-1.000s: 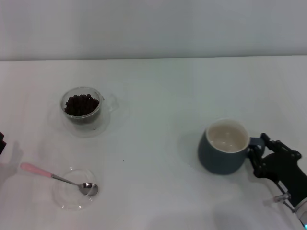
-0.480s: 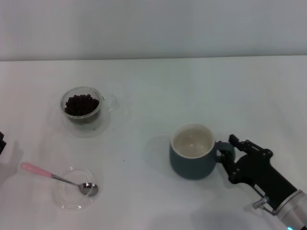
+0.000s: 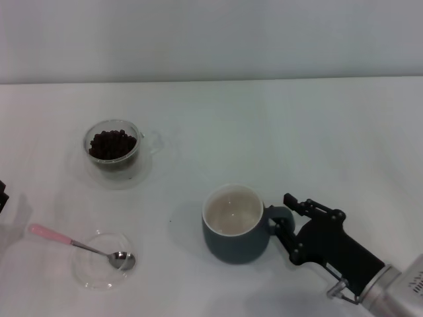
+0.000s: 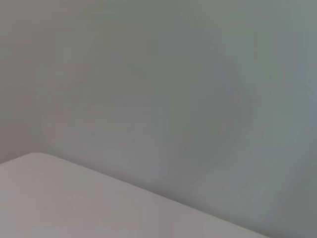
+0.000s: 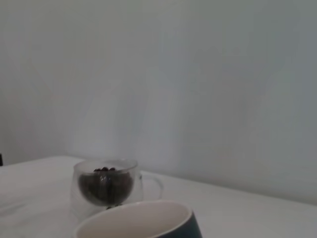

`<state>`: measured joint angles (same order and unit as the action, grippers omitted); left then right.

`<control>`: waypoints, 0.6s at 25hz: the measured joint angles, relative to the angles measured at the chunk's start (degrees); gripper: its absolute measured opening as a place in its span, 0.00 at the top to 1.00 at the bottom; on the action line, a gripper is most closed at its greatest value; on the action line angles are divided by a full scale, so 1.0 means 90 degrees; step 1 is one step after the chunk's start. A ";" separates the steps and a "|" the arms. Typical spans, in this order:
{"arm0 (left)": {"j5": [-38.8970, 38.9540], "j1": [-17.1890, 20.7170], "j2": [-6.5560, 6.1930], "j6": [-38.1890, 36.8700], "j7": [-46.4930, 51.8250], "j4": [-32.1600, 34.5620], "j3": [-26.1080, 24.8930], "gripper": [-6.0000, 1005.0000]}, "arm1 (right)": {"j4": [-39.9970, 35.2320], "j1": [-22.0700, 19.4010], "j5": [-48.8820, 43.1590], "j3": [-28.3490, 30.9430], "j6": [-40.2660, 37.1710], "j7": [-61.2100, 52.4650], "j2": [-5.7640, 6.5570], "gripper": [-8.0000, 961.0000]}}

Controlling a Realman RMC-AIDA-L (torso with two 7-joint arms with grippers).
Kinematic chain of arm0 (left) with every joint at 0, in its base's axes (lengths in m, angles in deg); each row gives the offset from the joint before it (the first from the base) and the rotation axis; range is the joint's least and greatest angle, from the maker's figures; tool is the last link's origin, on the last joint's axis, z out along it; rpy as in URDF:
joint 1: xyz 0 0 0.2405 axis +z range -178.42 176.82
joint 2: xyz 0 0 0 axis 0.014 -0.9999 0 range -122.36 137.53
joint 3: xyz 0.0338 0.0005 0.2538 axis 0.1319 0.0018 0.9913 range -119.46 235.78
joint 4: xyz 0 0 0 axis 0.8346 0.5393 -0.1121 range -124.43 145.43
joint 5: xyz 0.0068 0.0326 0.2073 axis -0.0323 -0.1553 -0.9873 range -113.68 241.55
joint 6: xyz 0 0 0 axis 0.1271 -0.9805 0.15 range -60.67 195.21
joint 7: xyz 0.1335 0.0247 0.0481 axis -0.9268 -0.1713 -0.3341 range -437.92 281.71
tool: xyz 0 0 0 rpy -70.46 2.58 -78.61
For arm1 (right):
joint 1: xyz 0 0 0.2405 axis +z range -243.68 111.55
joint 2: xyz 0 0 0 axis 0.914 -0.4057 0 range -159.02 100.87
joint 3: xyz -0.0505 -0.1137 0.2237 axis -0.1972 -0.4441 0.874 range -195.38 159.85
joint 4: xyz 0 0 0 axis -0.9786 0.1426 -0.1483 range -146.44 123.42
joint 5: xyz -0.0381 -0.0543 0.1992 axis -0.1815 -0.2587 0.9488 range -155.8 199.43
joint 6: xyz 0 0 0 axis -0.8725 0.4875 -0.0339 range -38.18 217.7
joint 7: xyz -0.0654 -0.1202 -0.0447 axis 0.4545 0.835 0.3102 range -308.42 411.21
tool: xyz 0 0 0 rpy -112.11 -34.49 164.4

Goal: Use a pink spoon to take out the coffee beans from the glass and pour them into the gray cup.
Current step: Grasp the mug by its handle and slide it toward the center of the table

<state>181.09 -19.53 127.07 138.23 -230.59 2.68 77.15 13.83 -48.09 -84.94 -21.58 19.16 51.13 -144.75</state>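
Observation:
The gray cup (image 3: 232, 224) stands on the white table at front centre, its cream inside bare. My right gripper (image 3: 281, 224) is shut on its loop handle from the right. The cup's rim also shows in the right wrist view (image 5: 138, 225). The glass (image 3: 114, 149) full of coffee beans (image 3: 112, 143) stands at the back left; it shows in the right wrist view (image 5: 106, 186) too. The pink spoon (image 3: 76, 244) lies at the front left, its bowl resting in a flat clear saucer (image 3: 100, 267). My left gripper is parked at the far left edge, only a dark sliver (image 3: 2, 197) showing.
The white table (image 3: 264, 132) meets a pale wall at the back. The left wrist view shows only the wall and a table corner (image 4: 59, 203).
My right gripper has slid the gray cup to the left across the table, from the right side toward the front centre. The spoon, saucer and glass have not moved.

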 joint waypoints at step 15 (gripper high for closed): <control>0.0000 0.0026 -0.0004 0.0025 0.0000 0.0000 0.0000 0.13 | -0.0053 0.0206 -0.0035 -0.0082 0.0575 -0.1160 0.0053 0.40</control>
<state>181.09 -19.30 127.03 138.46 -230.59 2.67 77.14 13.36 -46.24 -85.25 -22.32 24.33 40.69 -144.28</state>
